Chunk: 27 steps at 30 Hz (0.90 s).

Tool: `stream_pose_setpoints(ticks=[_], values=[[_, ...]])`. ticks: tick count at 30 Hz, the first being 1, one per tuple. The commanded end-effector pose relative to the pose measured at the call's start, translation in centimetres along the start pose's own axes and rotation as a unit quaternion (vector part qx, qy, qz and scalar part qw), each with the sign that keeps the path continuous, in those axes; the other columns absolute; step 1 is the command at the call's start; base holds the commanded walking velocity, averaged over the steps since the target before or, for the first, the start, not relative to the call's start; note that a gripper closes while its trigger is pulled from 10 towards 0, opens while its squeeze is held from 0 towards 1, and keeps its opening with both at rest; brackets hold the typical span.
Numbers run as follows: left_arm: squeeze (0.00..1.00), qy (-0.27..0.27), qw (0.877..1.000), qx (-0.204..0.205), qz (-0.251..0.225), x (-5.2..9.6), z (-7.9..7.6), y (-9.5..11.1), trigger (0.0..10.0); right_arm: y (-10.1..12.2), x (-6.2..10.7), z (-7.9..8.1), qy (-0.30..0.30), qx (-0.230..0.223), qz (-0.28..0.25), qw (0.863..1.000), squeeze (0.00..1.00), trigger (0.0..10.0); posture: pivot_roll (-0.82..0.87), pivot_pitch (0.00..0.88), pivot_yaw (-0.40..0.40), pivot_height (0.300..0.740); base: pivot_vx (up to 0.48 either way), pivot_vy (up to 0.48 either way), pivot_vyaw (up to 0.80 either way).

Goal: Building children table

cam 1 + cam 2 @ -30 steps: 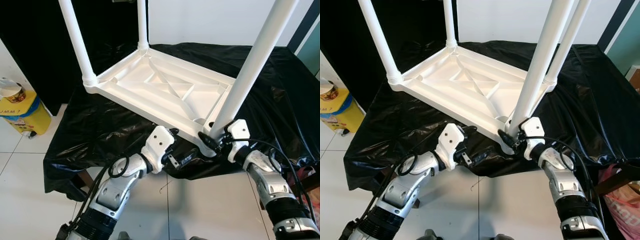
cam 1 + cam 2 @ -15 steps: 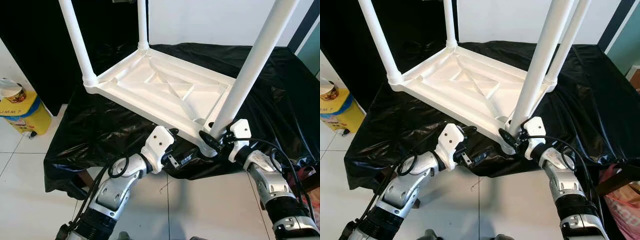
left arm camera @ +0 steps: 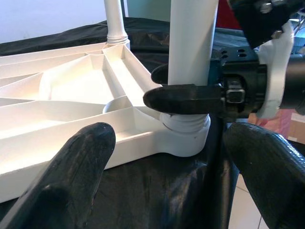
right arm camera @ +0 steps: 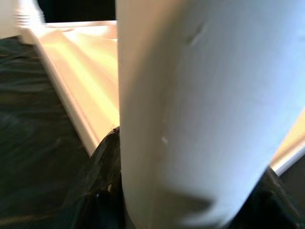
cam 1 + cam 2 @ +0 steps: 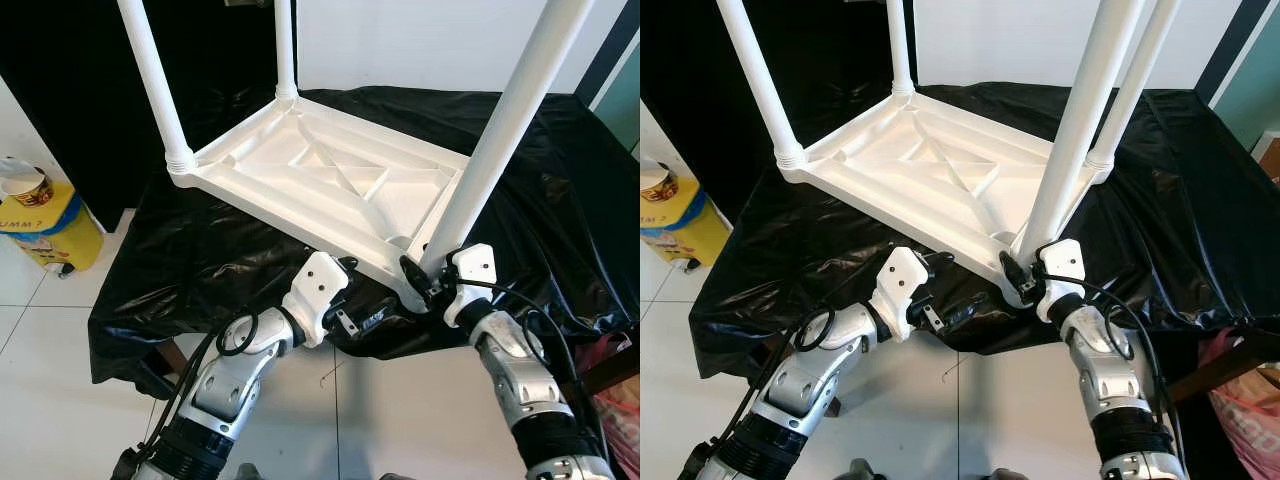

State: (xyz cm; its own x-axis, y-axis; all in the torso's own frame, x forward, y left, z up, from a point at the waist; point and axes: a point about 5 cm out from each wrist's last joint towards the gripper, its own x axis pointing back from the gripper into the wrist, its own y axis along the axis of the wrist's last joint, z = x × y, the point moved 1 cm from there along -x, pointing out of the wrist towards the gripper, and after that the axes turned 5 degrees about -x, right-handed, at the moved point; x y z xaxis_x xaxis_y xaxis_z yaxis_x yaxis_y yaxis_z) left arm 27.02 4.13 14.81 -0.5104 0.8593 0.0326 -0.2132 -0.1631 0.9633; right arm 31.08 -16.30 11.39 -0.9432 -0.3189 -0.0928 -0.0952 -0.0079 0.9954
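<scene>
right gripper [image 5: 418,280] is shut on the leg [image 5: 500,140], low down, just above the screw ring where the leg goes into the near right corner of the table top [image 5: 330,185]. one black finger [image 3: 183,99] lies across the front of the leg and the other sits behind it, so i hold it tight.

what changed since a moment ago: my right wrist has turned and my right arm has swung in closer under the corner. the leg stands in the same place, so i think i am twisting it into its hole. that would mean the last leg is nearly done.

the table top lies upside down on the bench [image 5: 200,260], which has a black sheet over it. the near edge of the top hangs close to the near edge of the bench. three other legs stand up at the other corners, so those look fitted.

my left gripper [image 5: 352,322] is open and holds nothing. it waits at the near edge of the bench, just beside the corner with the leg, pointing at it.

i cannot tell if the leg is screwed all the way in yet.

a yellow tub [image 5: 40,225] sits on the floor off the left end of the bench.
</scene>
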Motion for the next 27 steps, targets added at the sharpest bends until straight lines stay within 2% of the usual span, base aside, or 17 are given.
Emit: stream_pose_setpoints(ticks=[1, 5, 7, 11, 17, 27], values=[[0.00, -0.001, 1.000, 0.000, 0.003, 0.0, -0.2, 0.0, 10.0, -1.4, 0.9, -1.2, -0.063, 0.023, 0.040, 0.997, 0.00, 10.0, 0.00, 0.063, -0.031, 0.740, 0.000, 0.000, 0.00], [0.00, -0.004, 1.000, -0.001, 0.002, -0.1, -0.2, 0.0, 10.0, -1.5, 1.3, -1.4, -0.137, 0.020, 0.041, 0.990, 0.00, 10.0, 0.00, 0.059, -0.034, 0.740, 0.000, 0.000, 0.00], [0.00, -0.004, 1.000, -0.001, 0.002, -0.1, -0.2, 0.0, 10.0, -1.7, 1.4, -1.3, -0.152, 0.017, 0.044, 0.987, 0.00, 10.0, 0.00, 0.059, -0.040, 0.740, 0.000, 0.000, 0.00], [0.00, 0.000, 1.000, -0.003, 0.001, -0.1, -0.1, 0.0, 10.0, -1.8, 1.3, -0.1, -0.192, -0.008, 0.045, 0.980, 0.00, 10.0, 0.00, 0.052, -0.049, 0.740, 0.000, 0.000, 0.00], [0.00, 0.008, 1.000, -0.009, 0.004, 0.1, 0.5, -0.2, 10.0, -1.3, 0.9, 1.6, -0.206, -0.010, 0.029, 0.978, 0.00, 10.0, 0.00, 0.049, -0.049, 0.740, 0.000, 0.000, 0.00], [0.00, 0.006, 1.000, -0.014, 0.005, 0.2, 0.7, -0.2, 10.0, -1.0, 1.0, 1.6, -0.227, -0.017, 0.023, 0.973, 0.00, 10.0, -0.01, 0.038, -0.031, 0.740, 0.000, 0.000, 0.00]])
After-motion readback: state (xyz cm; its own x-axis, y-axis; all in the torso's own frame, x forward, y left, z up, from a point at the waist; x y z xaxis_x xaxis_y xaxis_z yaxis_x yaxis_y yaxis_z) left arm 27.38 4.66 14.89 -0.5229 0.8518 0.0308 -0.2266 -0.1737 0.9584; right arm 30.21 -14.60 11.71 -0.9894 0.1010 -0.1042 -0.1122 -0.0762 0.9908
